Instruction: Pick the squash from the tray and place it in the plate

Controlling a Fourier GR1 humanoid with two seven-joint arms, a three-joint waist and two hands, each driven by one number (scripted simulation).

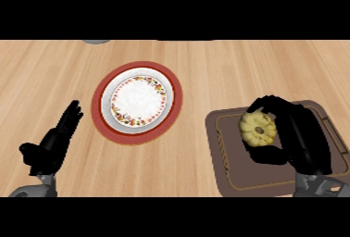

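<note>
Right hand (301, 139) over brown tray (236, 180) at view's right, fingers and thumb curled round yellow squash (257, 129) — squash inside tray area, near its upper left part, whether lifted or resting on tray cannot tell. Plate (139, 101) with red rim and floral band on wooden tabletop (226, 65), left of tray, well apart from squash. Left hand (53, 143) at lower left, fingers straight and spread upward — resting, touching nothing.

Wood counter (205, 60). A grey thing (96, 41), cut by the far edge, lies well beyond the left hand (51, 143).
</note>
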